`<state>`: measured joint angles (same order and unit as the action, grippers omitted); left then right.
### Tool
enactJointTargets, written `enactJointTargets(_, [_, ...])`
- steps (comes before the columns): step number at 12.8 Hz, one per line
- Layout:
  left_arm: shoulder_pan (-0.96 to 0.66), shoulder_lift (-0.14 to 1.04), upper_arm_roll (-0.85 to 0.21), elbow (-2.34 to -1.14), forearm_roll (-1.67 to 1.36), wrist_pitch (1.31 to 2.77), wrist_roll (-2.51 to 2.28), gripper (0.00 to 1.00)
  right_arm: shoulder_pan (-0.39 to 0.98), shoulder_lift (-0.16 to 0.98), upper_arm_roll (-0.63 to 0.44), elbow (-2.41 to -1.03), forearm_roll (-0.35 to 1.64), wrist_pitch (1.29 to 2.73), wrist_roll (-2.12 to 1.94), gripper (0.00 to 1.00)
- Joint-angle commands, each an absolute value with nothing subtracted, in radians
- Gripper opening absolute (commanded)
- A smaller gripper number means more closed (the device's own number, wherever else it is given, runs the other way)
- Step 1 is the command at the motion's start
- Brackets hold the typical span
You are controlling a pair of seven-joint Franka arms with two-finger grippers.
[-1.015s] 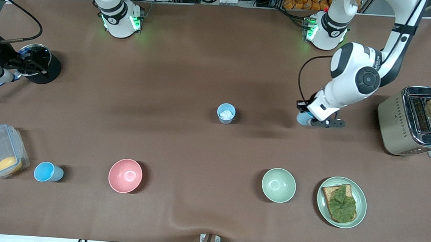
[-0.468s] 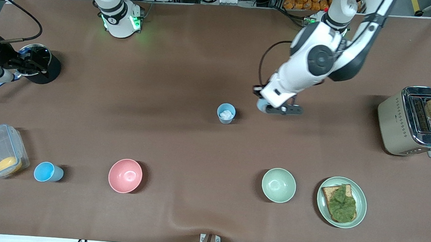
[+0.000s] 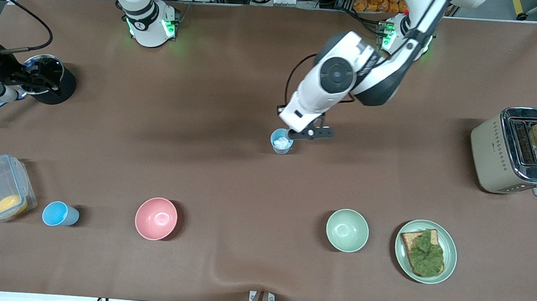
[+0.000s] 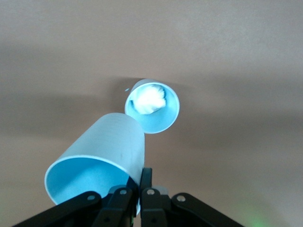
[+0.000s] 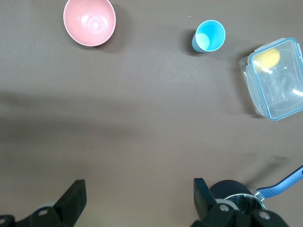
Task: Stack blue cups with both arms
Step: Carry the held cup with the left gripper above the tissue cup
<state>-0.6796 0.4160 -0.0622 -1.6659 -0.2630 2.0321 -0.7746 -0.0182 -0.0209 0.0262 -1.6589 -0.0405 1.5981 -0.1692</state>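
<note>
Reaching out from the top edge of the front view, the left arm (image 3: 335, 75) stretches over the brown table (image 3: 222, 270) to the middle of the frame. The right arm waits at the side edge of the frame, at its own end of the table. Its right gripper (image 5: 139, 191) hangs with fingers spread wide and empty over a black pot (image 3: 49, 81).

The left gripper (image 4: 137, 194) is clamped on the rim of one blue cup (image 4: 102, 156), one finger inside the wall and one outside. It holds the cup tilted just above and beside the blue cup with the white patch (image 3: 281, 141), which stands upright in mid-frame. A third blue cup (image 3: 59, 214) stands low in the frame beside a clear lidded container (image 3: 1, 188), well apart from the others.

These tumblers look light, thin-walled and smooth. My guess is they flex a little under a pinch and could slip or tip easily. The rim grip seems sensible, since it leaves the tapered base free to slide in.

From the front, the arm's wrist hides the held cup almost entirely. I cannot tell what the white patch (image 4: 150, 98) is, or whether it would stop a cup seating fully.
</note>
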Motion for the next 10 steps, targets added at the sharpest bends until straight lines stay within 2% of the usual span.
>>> enactJointTargets(1, [-0.745, 0.512, 0.015, -1.545, -0.29, 1.997, -0.795, 0.0, -0.043, -0.011, 0.043, -1.635, -0.037, 1.582, -0.17, 1.0])
enactJointTargets(10, [-0.822, 0.607, 0.063, -1.468, -0.296, 2.032, -0.856, 0.0, -0.044, -0.011, 0.043, -1.635, -0.037, 1.574, -0.17, 1.0])
